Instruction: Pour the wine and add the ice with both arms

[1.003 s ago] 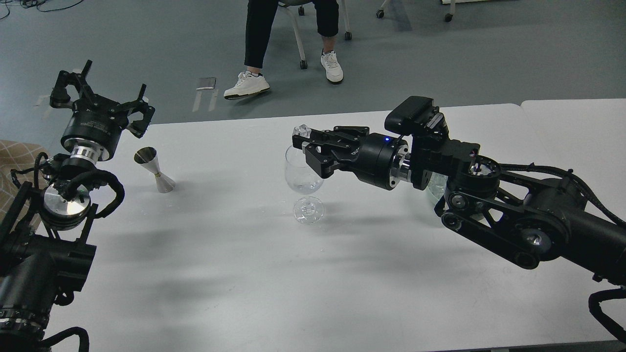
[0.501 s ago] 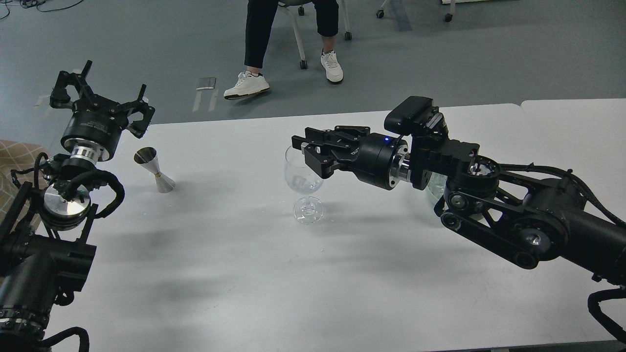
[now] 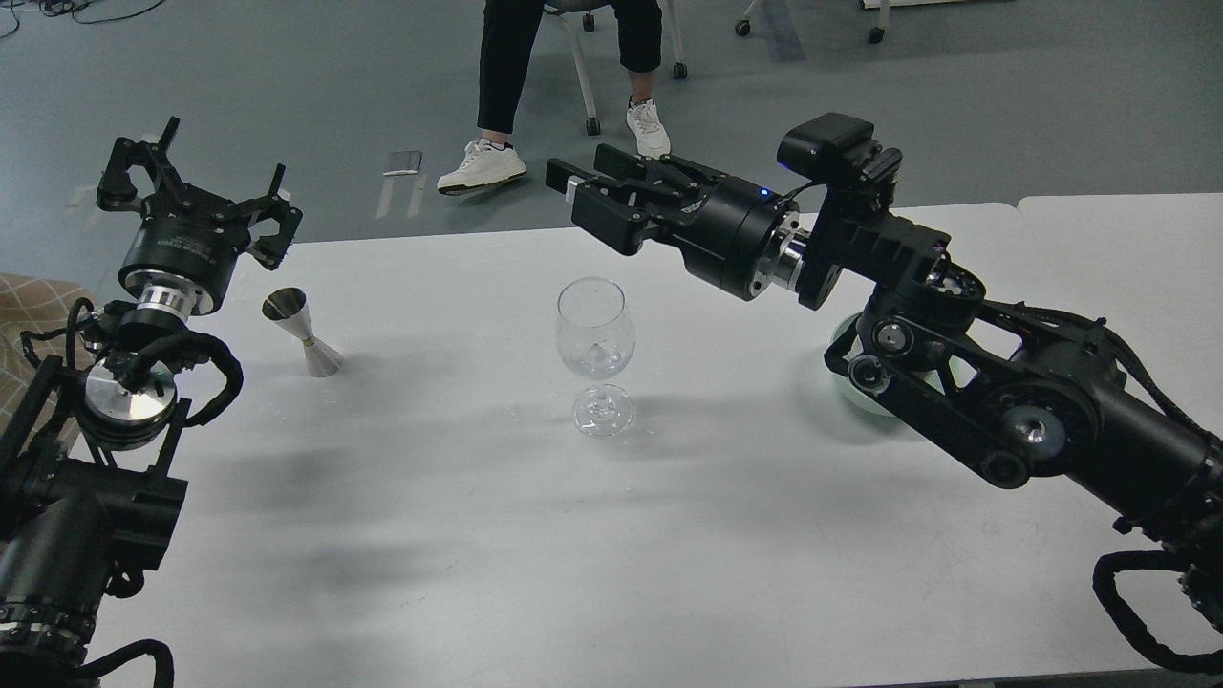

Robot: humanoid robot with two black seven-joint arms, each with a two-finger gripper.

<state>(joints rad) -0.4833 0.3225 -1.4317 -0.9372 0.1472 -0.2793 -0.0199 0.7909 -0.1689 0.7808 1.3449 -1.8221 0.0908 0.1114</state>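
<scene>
A long white rectangular table point(image 3: 430, 535) carries everything. The black jointed right arm reaches in over it, its right gripper point(image 3: 573, 186) raised above and behind the glass, jaws slightly apart and holding nothing. The left gripper point(image 3: 196, 186) hangs at the table's far left edge, jaws spread wide and empty. A clear stemmed wine glass point(image 3: 595, 354) stands mid-table with a clear ice cube point(image 3: 597, 355) in its bowl. A small steel double-cone jigger point(image 3: 304, 333) stands near the left gripper.
</scene>
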